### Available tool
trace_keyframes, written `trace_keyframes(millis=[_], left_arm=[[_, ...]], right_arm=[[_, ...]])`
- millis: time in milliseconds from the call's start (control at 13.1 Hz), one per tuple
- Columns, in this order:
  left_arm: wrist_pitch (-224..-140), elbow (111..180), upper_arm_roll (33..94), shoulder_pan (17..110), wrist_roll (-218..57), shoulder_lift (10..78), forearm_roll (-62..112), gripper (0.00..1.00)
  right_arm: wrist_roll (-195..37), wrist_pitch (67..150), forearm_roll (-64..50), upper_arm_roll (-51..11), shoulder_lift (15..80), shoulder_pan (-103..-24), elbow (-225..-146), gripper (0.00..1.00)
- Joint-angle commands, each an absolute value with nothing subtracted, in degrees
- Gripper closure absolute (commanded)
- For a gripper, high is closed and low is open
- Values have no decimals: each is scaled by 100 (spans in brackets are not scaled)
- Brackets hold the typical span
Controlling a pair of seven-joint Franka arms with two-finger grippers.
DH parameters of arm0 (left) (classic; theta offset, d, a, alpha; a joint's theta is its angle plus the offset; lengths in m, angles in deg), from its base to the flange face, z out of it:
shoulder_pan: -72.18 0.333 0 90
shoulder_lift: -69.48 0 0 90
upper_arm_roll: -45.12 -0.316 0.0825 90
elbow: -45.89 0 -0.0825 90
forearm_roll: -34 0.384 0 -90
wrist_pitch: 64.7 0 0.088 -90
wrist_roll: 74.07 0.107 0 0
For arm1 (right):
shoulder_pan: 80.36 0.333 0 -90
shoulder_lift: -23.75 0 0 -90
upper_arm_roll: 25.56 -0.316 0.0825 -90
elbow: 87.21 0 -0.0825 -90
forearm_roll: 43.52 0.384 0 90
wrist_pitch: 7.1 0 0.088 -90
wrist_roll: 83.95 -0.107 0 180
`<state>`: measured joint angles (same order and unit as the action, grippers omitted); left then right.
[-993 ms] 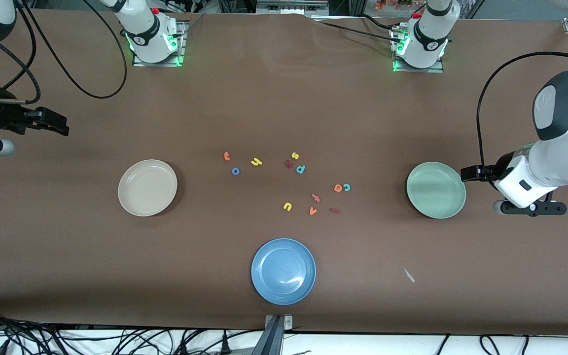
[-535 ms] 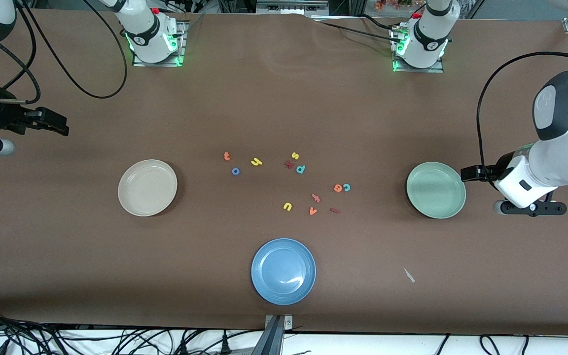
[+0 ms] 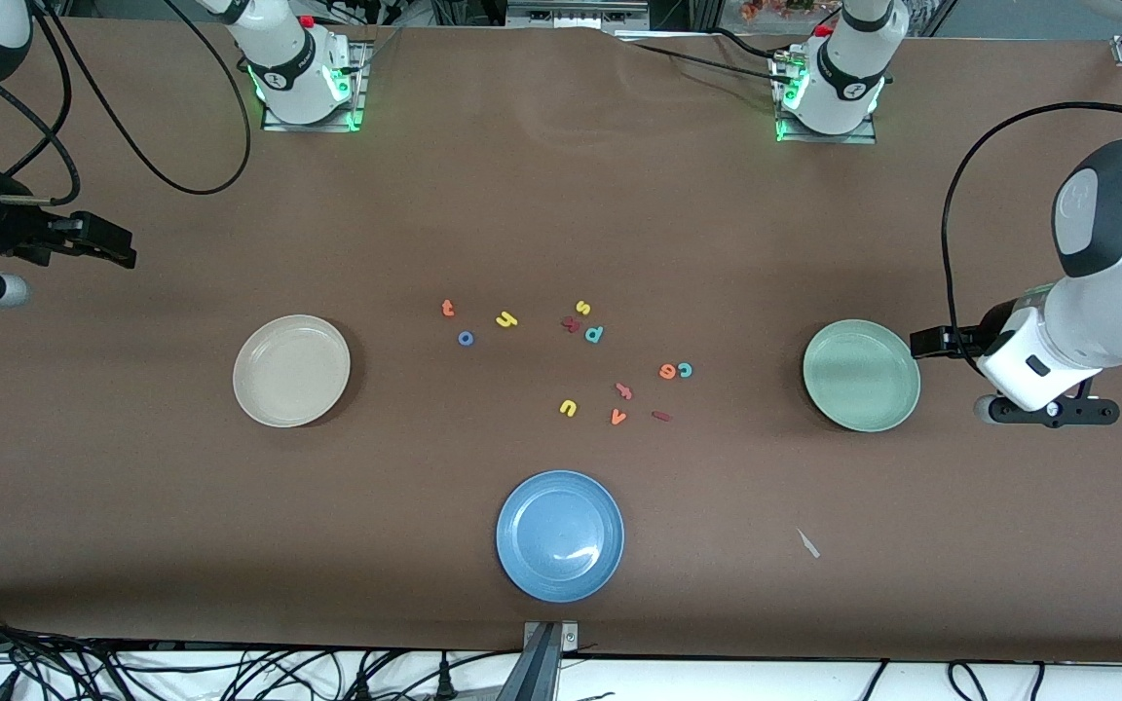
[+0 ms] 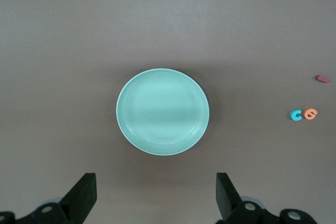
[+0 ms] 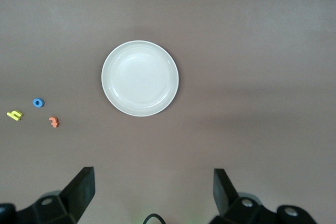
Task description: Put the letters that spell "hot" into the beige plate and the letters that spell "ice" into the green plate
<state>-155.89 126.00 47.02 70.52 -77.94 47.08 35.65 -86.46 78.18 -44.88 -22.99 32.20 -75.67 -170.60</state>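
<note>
The beige plate [image 3: 291, 370] lies toward the right arm's end of the table and the green plate [image 3: 861, 375] toward the left arm's end; both hold nothing. Between them lie orange t [image 3: 447, 309], blue o [image 3: 466, 338] and yellow h [image 3: 506, 319], then orange e [image 3: 667, 371] beside teal c [image 3: 685, 369], with dark red i [image 3: 660, 416] nearer the camera. My left gripper [image 3: 926, 343] hangs open, high over the table by the green plate [image 4: 163, 111]. My right gripper [image 3: 118, 248] hangs open, high over the table's end, with the beige plate [image 5: 140, 78] in its view.
A blue plate [image 3: 560, 535] sits near the front edge. Other letters lie among the task's own: yellow s [image 3: 582, 308], teal p [image 3: 594, 334], yellow u [image 3: 568, 408], orange v [image 3: 617, 418]. A small pale scrap [image 3: 808, 543] lies near the front.
</note>
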Motion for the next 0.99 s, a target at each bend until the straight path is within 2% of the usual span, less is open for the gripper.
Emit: trace_keyframes(millis=[0,916], left_arm=[[-15575,12657,4670,7051,-7644,4751,3471,0],[-15575,12640,4661,7121,-7644,4751,3480,0]], right_arm=[[-8676,7719,-4448,-2310,3210,-7579,-16965,0],[-8676,7710,-4448,-2310,3210,-7579,-16974,0]])
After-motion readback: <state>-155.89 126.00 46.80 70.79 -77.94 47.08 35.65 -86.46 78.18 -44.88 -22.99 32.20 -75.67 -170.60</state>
